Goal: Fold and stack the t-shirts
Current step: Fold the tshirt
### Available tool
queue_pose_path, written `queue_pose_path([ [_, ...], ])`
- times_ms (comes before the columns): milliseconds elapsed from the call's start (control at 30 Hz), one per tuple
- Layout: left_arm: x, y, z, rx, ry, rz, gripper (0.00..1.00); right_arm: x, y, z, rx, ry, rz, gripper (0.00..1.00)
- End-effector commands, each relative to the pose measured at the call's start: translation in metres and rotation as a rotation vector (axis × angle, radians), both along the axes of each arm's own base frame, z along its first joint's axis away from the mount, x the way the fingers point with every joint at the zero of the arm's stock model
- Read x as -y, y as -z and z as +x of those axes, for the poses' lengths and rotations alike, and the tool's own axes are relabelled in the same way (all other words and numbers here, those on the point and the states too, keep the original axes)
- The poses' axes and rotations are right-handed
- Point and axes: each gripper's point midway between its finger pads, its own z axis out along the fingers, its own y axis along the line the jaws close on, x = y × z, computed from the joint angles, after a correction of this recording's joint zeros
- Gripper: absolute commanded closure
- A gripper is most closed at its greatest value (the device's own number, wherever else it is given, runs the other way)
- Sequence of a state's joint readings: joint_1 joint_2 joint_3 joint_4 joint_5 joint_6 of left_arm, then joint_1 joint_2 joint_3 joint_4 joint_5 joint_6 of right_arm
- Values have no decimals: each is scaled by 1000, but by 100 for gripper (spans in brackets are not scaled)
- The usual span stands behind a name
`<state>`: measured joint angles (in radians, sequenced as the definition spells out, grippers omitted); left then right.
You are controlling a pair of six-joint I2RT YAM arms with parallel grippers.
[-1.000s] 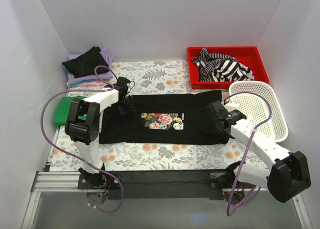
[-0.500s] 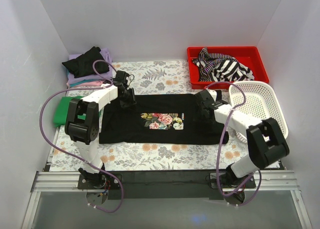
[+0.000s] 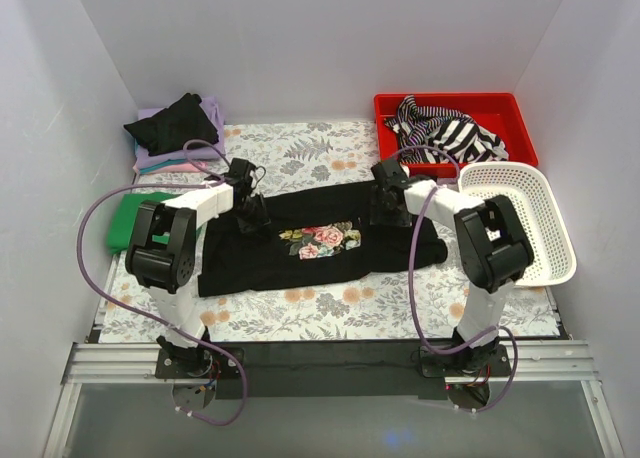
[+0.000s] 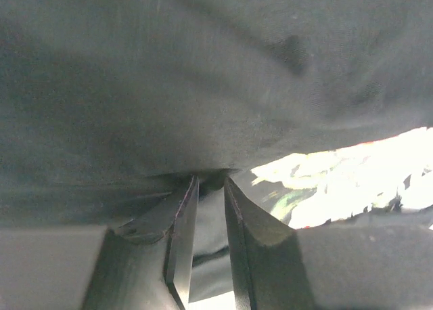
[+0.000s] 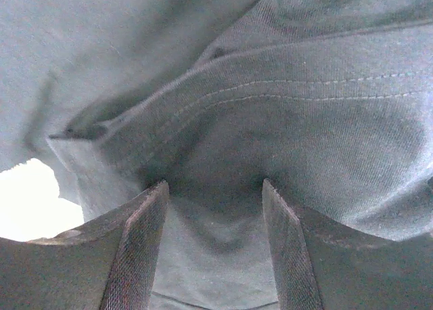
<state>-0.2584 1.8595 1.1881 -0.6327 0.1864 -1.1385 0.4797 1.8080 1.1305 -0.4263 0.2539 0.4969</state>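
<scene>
The black t-shirt [image 3: 395,246] with a floral chest print [image 3: 325,240] lies across the patterned table cover, its far edge nearly straight and flat. On the shirt's left part, short of that edge, my left gripper [image 3: 250,208] is shut on a pinch of black cloth [image 4: 203,86]; its jaws [image 4: 210,183] stand nearly together. My right gripper [image 3: 385,200] is on the shirt's right part, short of the edge. There its wider-set fingers [image 5: 214,188] stand open on the cloth. Other t-shirts lie folded at the far left: black [image 3: 175,120], lilac [image 3: 215,111], pink [image 3: 175,164] and green [image 3: 125,223].
A red bin [image 3: 520,113] at the far right holds a crumpled black-and-white striped shirt [image 3: 450,136]. A white mesh basket [image 3: 525,228] stands at the right edge, close to the right arm. White walls close in three sides.
My right gripper swung from the shirt's right end up and left to the cloth right of the print. The left gripper shifted slightly. The shirt's right end shifted up and left, so the shirt lies slightly tilted.
</scene>
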Motion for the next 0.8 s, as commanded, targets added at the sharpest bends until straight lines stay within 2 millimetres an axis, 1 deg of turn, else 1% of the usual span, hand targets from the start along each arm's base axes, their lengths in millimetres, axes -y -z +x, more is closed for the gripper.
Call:
queue_pose_path([
  [0,-3,28,-70,-214,-4,36,78,-24,42,-7,-157,-105,29,38],
  [33,-1,26,-74,-215,-7,32,78,-37,37,4,-144,-163,54,37],
  [67,2,28,-85,-238,-6,34,78,-41,48,2,-189,-187,43,38],
  [100,6,27,-91,-247,-5,25,79,-43,49,5,-199,-197,35,38],
  [133,10,24,-97,-250,-10,14,79,-56,42,19,-171,-232,50,38],
  [167,13,22,-103,-260,-10,10,79,-59,53,18,-205,-253,42,38],
  [200,19,24,-118,-277,14,20,79,-62,55,21,-214,-263,39,38],
  [233,23,23,-125,-287,0,18,79,-74,46,36,-182,-285,50,38],
  [267,32,18,-133,-291,20,0,79,-78,56,37,-199,-303,46,38],
  [300,32,20,-146,-311,17,-1,79,-83,56,40,-207,-319,49,38],
  [333,35,20,-152,-321,3,-4,79,-91,56,43,-214,-340,61,38],
  [367,40,16,-160,-316,14,-10,79,-101,56,57,-197,-358,67,38],
  [400,40,18,-172,-339,15,-9,79,-107,57,57,-214,-382,83,38],
  [433,43,17,-177,-347,2,-19,79,-114,73,50,-266,-416,94,38],
  [467,47,12,-182,-336,15,-34,79,-132,55,72,-212,-444,122,38],
  [500,48,10,-186,-341,14,-39,79,-135,57,67,-251,-465,118,38],
  [533,48,11,-193,-353,8,-45,79,-147,53,69,-252,-498,141,37],
  [567,54,9,-201,-360,17,-55,79,-162,53,82,-224,-540,158,37],
  [600,58,5,-206,-361,22,-76,79,-170,50,85,-218,-565,176,36],
  [633,59,5,-212,-369,28,-79,79,-175,56,78,-254,-595,200,35],
  [667,63,5,-219,-374,35,-76,79,-180,51,82,-231,-621,210,34],
  [700,67,4,-223,-384,44,-84,79,-181,50,84,-218,-633,210,31],
  [733,72,4,-224,-384,53,-96,79,-187,47,85,-204,-663,235,30],
  [767,80,2,-228,-384,79,-105,79,-189,44,87,-194,-672,242,29],
])
